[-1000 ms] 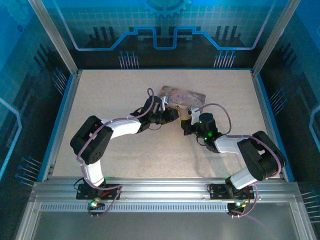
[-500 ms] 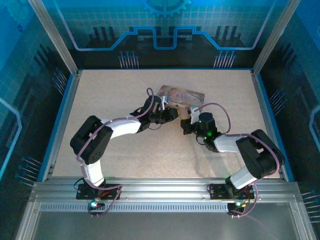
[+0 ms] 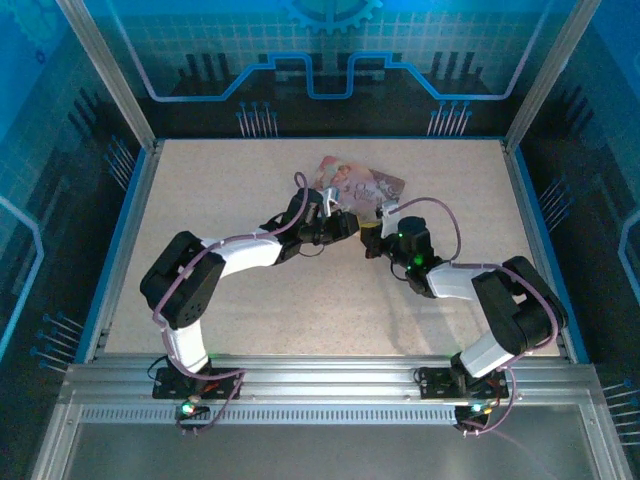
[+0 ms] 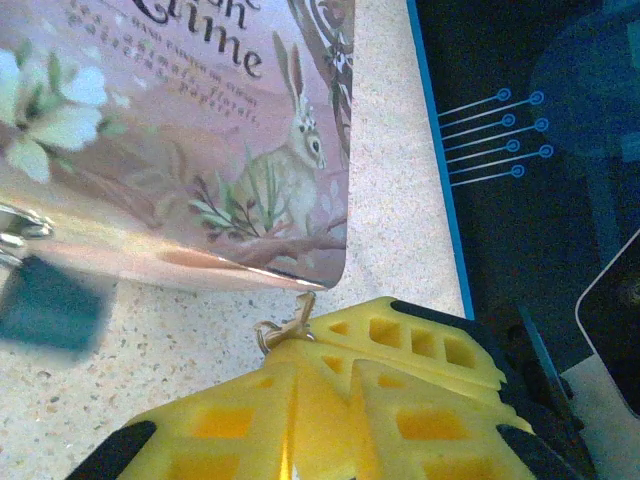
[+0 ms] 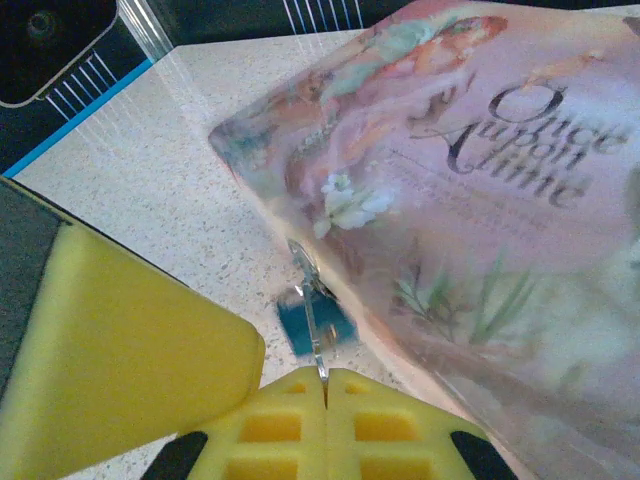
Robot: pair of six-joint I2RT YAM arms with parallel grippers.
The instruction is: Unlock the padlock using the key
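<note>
The padlock, a small blue body, hangs from the clasp at the edge of the pink tin. My right gripper is shut on a thin silvery strip that runs over the padlock to the tin's edge. It looks like the shackle seen edge-on. The padlock appears blurred at the left of the left wrist view. My left gripper is shut on the key, a small brassy sliver on a ring, just off the corner of the tin. From above, both grippers meet below the tin.
The speckled table has blue side rails and a metal frame along the near edge. A dark wall stands behind the table's far edge. Both arms are folded toward the centre.
The pink tin has turned, its left end swinging toward the far wall. My right gripper has shifted slightly up with it. The left arm has not moved.
</note>
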